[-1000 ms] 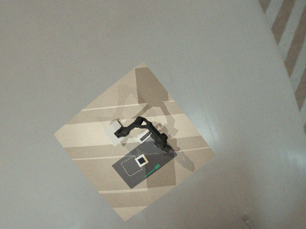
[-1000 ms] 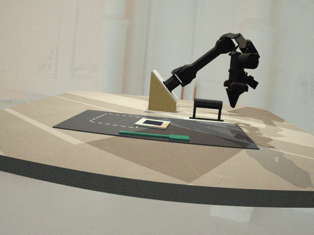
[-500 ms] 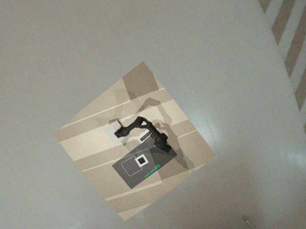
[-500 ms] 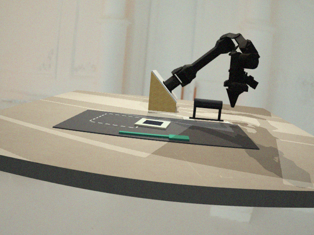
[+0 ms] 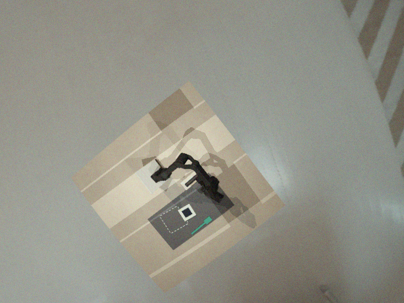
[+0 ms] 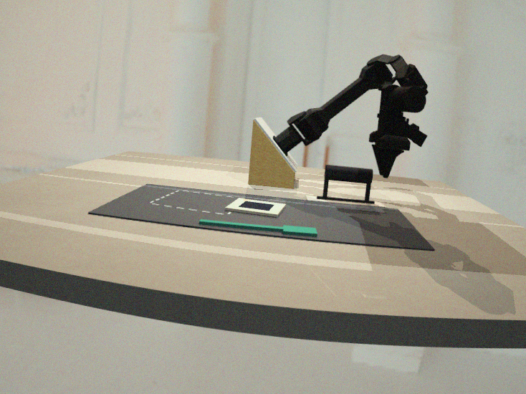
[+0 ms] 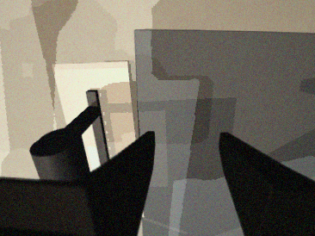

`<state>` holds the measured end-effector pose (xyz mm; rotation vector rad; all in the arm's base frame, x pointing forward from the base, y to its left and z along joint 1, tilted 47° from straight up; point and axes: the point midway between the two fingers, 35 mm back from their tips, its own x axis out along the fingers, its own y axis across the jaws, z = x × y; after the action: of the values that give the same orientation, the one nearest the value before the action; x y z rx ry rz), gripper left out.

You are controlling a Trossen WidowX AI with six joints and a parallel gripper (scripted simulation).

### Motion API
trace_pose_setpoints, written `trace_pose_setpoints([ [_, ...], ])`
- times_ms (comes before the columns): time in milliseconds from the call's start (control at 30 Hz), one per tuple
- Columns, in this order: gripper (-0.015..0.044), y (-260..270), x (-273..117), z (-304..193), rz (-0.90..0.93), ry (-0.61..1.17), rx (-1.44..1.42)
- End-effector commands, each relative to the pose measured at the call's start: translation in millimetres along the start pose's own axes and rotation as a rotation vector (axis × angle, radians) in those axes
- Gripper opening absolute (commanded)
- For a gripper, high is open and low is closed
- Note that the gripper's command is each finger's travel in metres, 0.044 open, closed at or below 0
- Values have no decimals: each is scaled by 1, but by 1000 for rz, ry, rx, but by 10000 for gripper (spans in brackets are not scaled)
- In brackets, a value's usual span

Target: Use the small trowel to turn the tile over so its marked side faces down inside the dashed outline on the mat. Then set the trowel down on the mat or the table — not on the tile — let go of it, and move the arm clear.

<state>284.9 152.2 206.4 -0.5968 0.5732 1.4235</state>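
Note:
The tile (image 5: pixel 186 212) (image 6: pixel 256 205) lies flat on the dark mat (image 5: pixel 173 243) (image 6: pixel 118 207) (image 7: pixel 258 60), its dark marked square facing up. It sits across the right side of the dashed outline (image 5: pixel 165 225) (image 6: pixel 152 202), mostly outside it. A green tool (image 5: pixel 207 220) (image 6: pixel 299 231) with a thin handle and small flat blade lies along the mat's edge, apart from the tile. My gripper (image 6: pixel 385 175) (image 7: pixel 187 139) points down, open and empty, well above the surface, near the mat's end away from the outline. Its fingertips are hidden under the arm in the top view.
A black bar handle (image 5: pixel 191 181) (image 6: pixel 349 173) (image 7: pixel 60 148) stands on two posts over a pale plate (image 7: pixel 92 71), beside the mat and near my gripper. The arm rises from a wedge-shaped base (image 6: pixel 269 161) behind the mat. Arm shadows fall across the mat and table (image 6: pixel 219 258).

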Motion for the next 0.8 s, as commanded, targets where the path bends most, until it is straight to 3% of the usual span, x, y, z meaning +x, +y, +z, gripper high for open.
trace_pose_setpoints([
  [0, 270, 31, -13, -29, 2, 2, -5],
  [200, 270, 88, -20, -70, 5, -11, -18],
  [767, 270, 89, -3, -72, 5, -7, -18],
])
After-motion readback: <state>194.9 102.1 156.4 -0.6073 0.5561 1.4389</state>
